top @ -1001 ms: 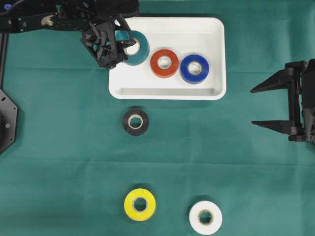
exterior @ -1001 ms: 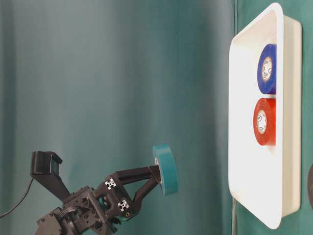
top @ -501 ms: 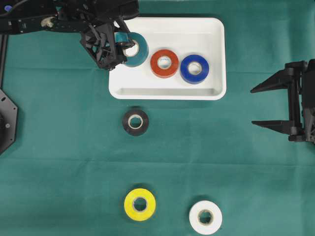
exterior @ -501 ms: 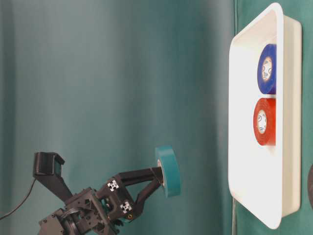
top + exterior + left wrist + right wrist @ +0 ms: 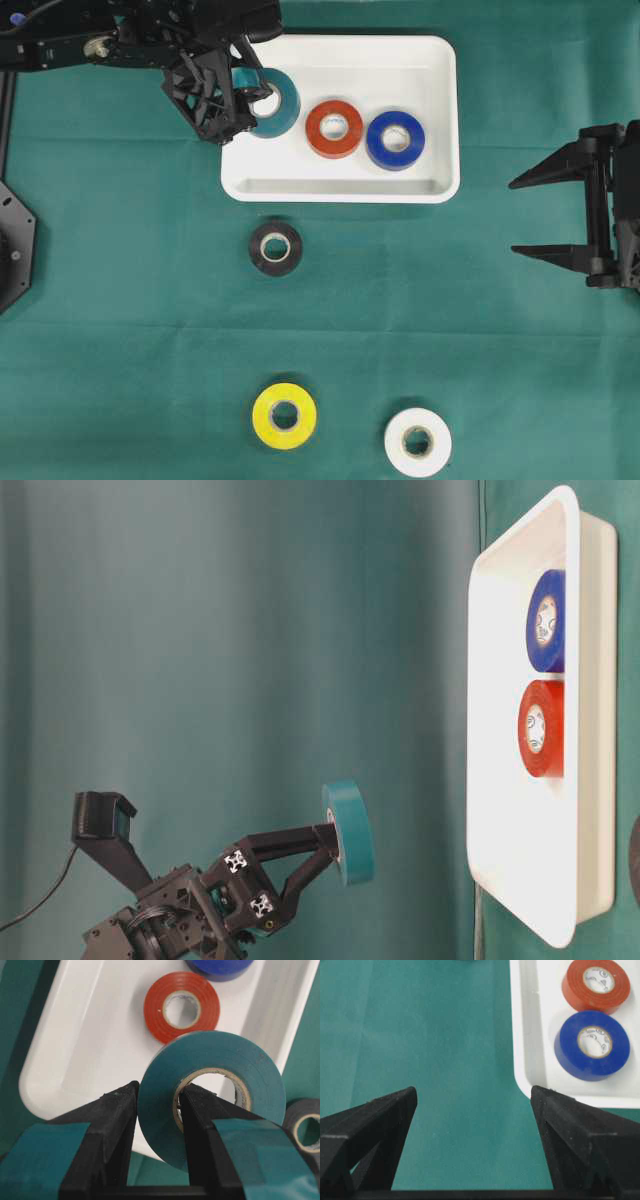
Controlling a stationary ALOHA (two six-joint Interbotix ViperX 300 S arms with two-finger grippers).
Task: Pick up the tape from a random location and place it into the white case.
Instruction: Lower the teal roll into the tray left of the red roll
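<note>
While the carry is under way: the left gripper (image 5: 247, 88) is clamped on the teal tape (image 5: 274, 101), 1 finger through the core and 1 on the outer wall
Why that grip: pinching the ring wall lets the roll hang free beneath, ready to drop flat
Tape place: above the left end of the white case (image 5: 436, 120), clear of its floor in the table-level view, beside the red tape (image 5: 334, 129) and blue tape (image 5: 395, 140) already inside
Tape axis: core roughly upright, flat face toward the case floor, slightly tilted
Right gripper (image 5: 555, 215): jaws wide apart, empty, parked well clear above the tabletop (image 5: 120, 300)
Left outside: black tape (image 5: 275, 248), yellow tape (image 5: 284, 416), white tape (image 5: 417, 442)
</note>
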